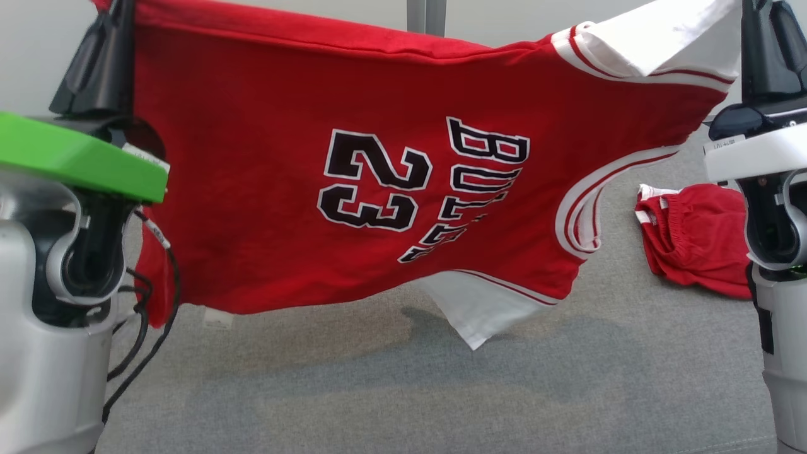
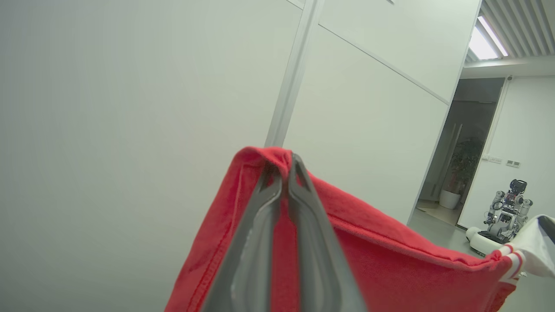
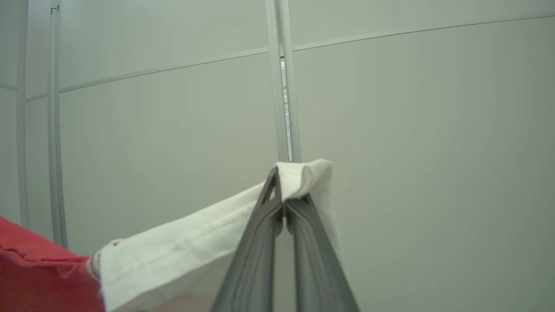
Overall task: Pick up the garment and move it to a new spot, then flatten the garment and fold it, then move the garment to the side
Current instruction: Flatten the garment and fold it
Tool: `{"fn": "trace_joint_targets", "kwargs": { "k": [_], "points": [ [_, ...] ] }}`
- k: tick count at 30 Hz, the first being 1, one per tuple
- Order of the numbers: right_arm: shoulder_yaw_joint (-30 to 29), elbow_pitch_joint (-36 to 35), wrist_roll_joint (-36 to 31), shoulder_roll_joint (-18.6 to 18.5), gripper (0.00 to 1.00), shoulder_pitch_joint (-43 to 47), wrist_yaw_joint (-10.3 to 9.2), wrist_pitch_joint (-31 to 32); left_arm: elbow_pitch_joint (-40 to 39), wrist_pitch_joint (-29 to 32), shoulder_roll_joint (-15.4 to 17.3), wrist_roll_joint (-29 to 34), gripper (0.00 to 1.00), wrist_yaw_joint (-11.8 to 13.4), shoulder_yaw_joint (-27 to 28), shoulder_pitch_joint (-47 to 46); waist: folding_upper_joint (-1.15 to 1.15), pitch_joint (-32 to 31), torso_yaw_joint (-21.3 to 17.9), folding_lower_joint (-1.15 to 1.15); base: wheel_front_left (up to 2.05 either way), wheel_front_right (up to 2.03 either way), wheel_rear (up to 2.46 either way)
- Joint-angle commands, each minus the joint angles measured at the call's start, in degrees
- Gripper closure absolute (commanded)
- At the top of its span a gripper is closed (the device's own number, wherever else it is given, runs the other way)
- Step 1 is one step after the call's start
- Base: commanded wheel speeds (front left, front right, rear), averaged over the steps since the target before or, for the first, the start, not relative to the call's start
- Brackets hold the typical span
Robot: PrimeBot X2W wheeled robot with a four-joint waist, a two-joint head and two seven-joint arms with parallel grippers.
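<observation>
Two claws hold the jersey (image 1: 252, 189) aloft: left claw (image 2: 284, 173) clamping red hem (image 2: 208, 260), right claw (image 3: 284, 197) clamping white sleeve (image 3: 195, 242).

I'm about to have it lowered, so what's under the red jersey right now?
Under the hanging jersey is the grey surface, shaded by it. The red shorts lie to the right, not beneath. Whatever sits on the surface behind the jersey is covered.
</observation>
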Motion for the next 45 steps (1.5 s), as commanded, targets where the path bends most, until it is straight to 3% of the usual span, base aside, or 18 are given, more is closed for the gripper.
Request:
{"fn": "trace_joint_targets", "kwargs": {
  "k": [1,16,20,25,30,33,38,40,45],
  "points": [
    [0.0,-0.4,0.2,-0.2,1.0,-0.6,0.0,0.2,-0.3,0.4,0.2,0.4,1.0,0.4,0.0,-1.5,0.0,-0.2,0.0,0.0,0.0,0.0,0.0],
    [2.8,4.1,0.4,-1.7,1.0,-9.4,0.01,4.0,10.1,6.6,2.9,1.2,1.0,0.3,-2.2,-10.3,0.0,2.1,-0.9,0.0,0.0,0.0,0.0],
    [4.3,9.3,0.8,-1.2,1.0,-14.7,0.0,5.5,15.7,8.7,4.0,2.6,1.0,0.5,-3.3,-14.3,0.0,5.4,-1.2,0.0,0.0,0.0,0.0],
    [7.0,17.5,0.2,1.3,1.0,-26.2,0.0,6.8,24.0,9.8,6.1,6.9,1.0,1.3,-4.6,-24.3,0.0,14.1,-2.5,0.0,0.0,0.0,0.0],
    [8.4,26.9,-3.4,5.0,1.0,-37.0,0.0,1.8,32.6,5.2,9.2,13.2,1.0,1.1,-5.7,-32.5,0.0,19.2,-5.8,0.0,0.0,0.0,0.0],
    [6.8,34.6,-7.7,7.3,1.0,-45.7,-0.05,-5.4,36.9,-2.6,11.1,18.3,1.0,1.8,-5.8,-39.9,0.0,22.5,-8.6,0.0,0.0,0.0,0.0],
    [2.7,44.8,-13.0,10.0,1.0,-55.1,-0.06,-13.7,42.9,-13.9,11.6,23.6,1.0,-0.4,-7.8,-48.3,0.0,28.1,-10.9,0.0,0.0,0.0,0.0],
    [1.3,47.5,-13.6,10.1,1.0,-56.9,-0.06,-14.7,45.1,-17.1,11.0,23.9,1.0,-1.0,-7.6,-50.8,0.0,30.3,-10.9,0.0,0.0,0.0,0.0],
    [4.0,50.4,-8.6,10.0,1.0,-57.5,-0.06,-15.4,51.8,-19.8,10.8,23.4,1.0,-2.3,-7.4,-54.1,0.0,34.9,-10.6,0.0,0.0,0.0,0.0]
  ]
}}
